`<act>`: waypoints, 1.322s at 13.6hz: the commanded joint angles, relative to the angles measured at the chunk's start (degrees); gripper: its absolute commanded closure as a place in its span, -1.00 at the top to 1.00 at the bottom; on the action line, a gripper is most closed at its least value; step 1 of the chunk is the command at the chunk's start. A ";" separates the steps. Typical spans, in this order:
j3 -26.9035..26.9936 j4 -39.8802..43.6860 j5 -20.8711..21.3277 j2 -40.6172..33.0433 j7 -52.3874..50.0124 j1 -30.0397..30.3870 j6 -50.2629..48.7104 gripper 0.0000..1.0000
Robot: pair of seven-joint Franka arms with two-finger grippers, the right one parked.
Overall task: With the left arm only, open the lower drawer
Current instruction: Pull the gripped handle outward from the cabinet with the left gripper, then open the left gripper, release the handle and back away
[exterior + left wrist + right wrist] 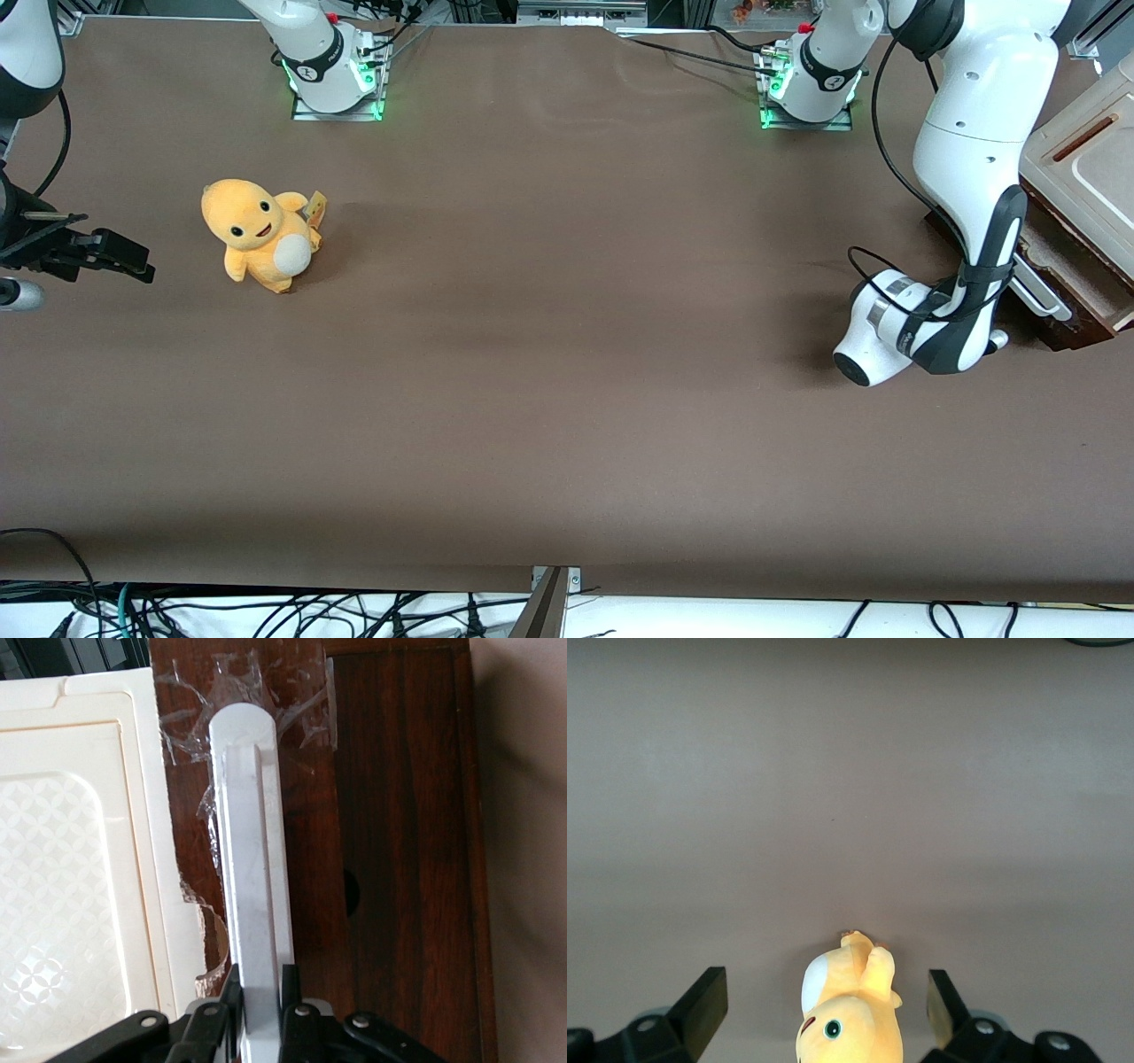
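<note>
The lower drawer [1079,301] is the dark brown wood front [407,859] low on the cabinet at the working arm's end of the table. Its long silver bar handle [252,859] runs along that front and shows beside the wrist [1038,297]. The left arm [970,159] reaches down to it, and its own wrist hides the gripper in the front view. In the left wrist view the gripper [263,981] is shut on the handle, one black finger [232,985] pressed against each side of the bar.
The cabinet's cream slotted top panel [1088,164] sits above the drawer [62,904]. Clear tape [239,691] sticks to the wood near the handle's end. A yellow plush toy [261,235] stands toward the parked arm's end of the brown table [567,372].
</note>
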 commanded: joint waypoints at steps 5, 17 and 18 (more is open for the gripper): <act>-0.04 2.98 0.63 1.45 2.22 -2.76 -2.04 -0.93; -0.04 2.98 -0.86 1.27 2.31 -2.58 -2.13 1.00; -0.04 2.98 -1.12 1.01 2.48 -2.58 -2.13 1.00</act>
